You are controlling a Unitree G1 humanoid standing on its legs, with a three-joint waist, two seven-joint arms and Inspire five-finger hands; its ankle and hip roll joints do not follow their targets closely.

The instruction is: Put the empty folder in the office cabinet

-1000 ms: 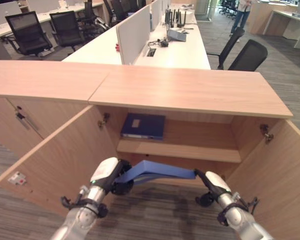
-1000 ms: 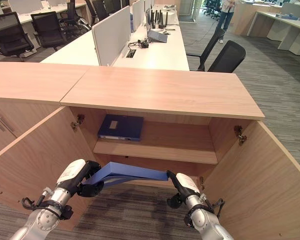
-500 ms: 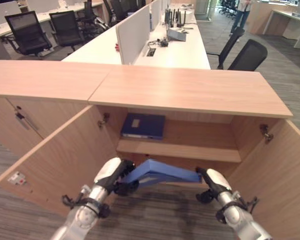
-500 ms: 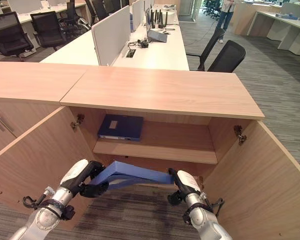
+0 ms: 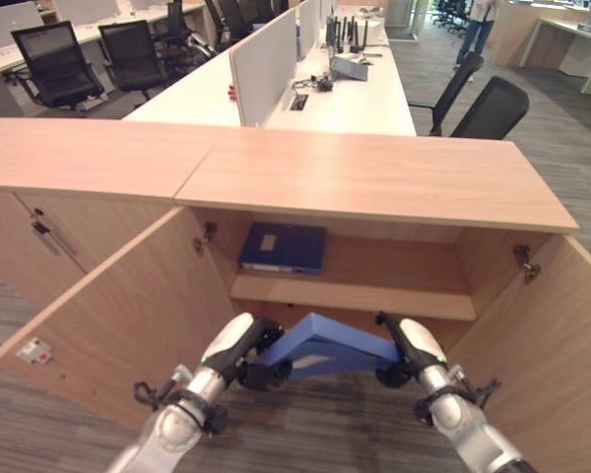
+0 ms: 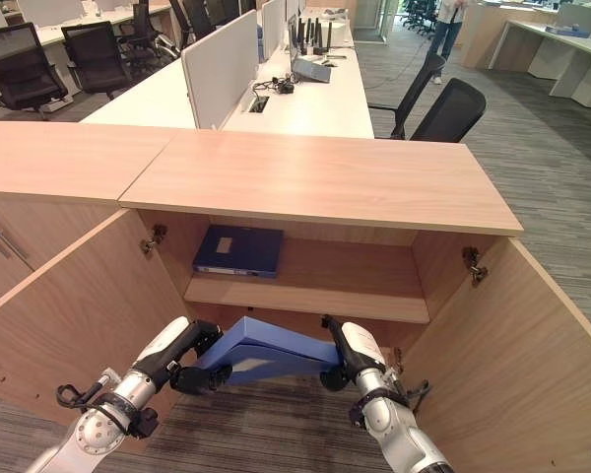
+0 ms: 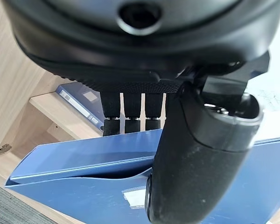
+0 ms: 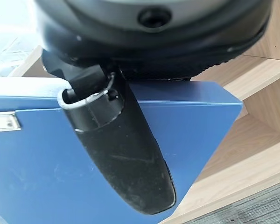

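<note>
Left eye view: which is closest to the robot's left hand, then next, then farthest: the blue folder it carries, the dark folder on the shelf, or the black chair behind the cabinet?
1. Blue folder: held in the left hand, low at the cabinet opening.
2. Dark folder: lying on the shelf, left part.
3. Black chair: behind the cabinet, far right.

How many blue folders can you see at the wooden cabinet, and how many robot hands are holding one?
Blue folders: 2, the held folder and the folder on the shelf.
Robot hands: 1, the left robot hand, gripping the held folder.
Total: 3.
</note>
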